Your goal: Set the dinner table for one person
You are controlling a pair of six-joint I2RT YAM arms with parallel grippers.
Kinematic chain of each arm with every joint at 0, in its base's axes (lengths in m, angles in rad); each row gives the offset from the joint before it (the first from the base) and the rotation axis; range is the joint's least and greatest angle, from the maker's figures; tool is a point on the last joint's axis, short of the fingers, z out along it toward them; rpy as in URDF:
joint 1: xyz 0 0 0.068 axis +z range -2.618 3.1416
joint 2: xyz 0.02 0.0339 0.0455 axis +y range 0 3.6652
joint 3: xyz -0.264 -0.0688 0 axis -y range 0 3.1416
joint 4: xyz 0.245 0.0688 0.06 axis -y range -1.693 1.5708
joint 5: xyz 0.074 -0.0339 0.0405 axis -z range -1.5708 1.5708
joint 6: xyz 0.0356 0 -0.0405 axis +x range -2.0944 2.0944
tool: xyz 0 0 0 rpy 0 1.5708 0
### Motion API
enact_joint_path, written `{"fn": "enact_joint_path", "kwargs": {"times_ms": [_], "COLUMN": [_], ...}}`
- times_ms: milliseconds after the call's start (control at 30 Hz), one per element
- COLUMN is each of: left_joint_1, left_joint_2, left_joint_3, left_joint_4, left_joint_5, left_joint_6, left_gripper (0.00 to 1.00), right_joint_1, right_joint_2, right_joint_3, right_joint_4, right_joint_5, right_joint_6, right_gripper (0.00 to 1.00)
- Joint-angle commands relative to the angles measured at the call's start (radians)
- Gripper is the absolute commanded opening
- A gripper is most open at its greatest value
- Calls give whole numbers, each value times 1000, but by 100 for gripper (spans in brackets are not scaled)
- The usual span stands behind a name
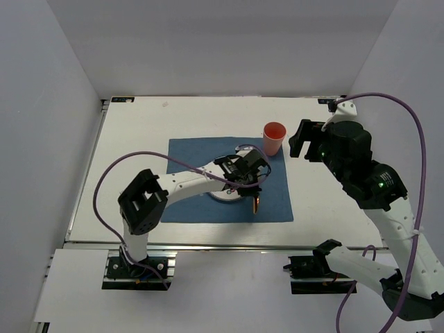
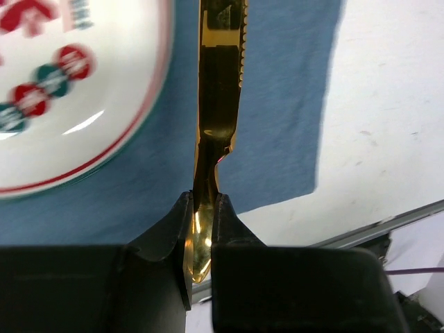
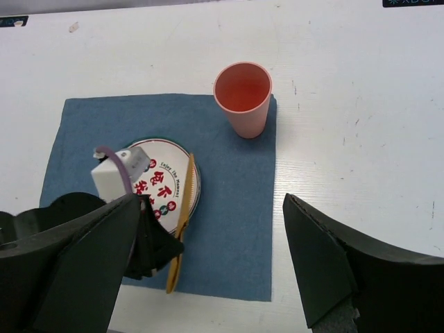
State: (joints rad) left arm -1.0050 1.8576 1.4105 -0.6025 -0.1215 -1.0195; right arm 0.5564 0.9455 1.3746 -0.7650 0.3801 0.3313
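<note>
The white dinner table (image 1: 139, 139) carries a blue placemat (image 1: 201, 152). On the placemat lies a white plate (image 1: 222, 196) with a red rim and printed marks. My left gripper (image 1: 251, 187) is shut on the handle of a gold serrated knife (image 2: 218, 90), which points along the plate's (image 2: 69, 125) right edge over the placemat (image 2: 277, 104). Whether the knife rests on the cloth I cannot tell. An orange cup (image 1: 274, 137) stands upright at the placemat's far right corner. My right gripper (image 1: 300, 139) is open and empty, high up, right of the cup (image 3: 243, 97).
White walls close in the table on the left, the back and the right. A metal rail (image 1: 208, 244) runs along the front edge. Bare tabletop (image 3: 361, 139) shows right of the placemat (image 3: 236, 208). The left arm's purple cable (image 1: 104, 180) loops over the left side.
</note>
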Motion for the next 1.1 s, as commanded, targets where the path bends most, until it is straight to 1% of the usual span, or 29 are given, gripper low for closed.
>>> {"fn": "enact_joint_path", "kwargs": {"times_ms": [0, 67, 133, 267, 500, 600, 867, 1067], "left_joint_1": [-21, -46, -46, -55, -64, -64, -64, -64], "left_joint_2": [38, 104, 174, 283, 383, 411, 442, 460], "left_joint_3": [116, 186, 231, 370, 490, 519, 516, 525], "left_joint_4": [14, 14, 0, -34, -74, -94, -75, -80], "left_joint_5": [-30, -30, -33, -36, -67, -72, -53, -47], "left_joint_6": [-16, -24, -34, -53, -76, -82, -122, -120], "left_gripper": [0, 0, 0, 0, 0, 0, 0, 0], "right_joint_1": [-3, -3, -3, -3, -3, -3, -4, -1], "right_joint_2": [-16, -17, -19, -36, -62, -68, -73, -82], "right_joint_3": [38, 37, 35, 24, 37, 29, 14, 1], "right_joint_4": [-19, -20, -30, -40, -68, -68, -65, -62], "right_joint_5": [28, 32, 36, 51, 85, 89, 85, 85], "right_joint_6": [-12, -12, -14, -17, -37, -40, -38, -41], "right_gripper": [89, 89, 89, 89, 89, 89, 89, 89]}}
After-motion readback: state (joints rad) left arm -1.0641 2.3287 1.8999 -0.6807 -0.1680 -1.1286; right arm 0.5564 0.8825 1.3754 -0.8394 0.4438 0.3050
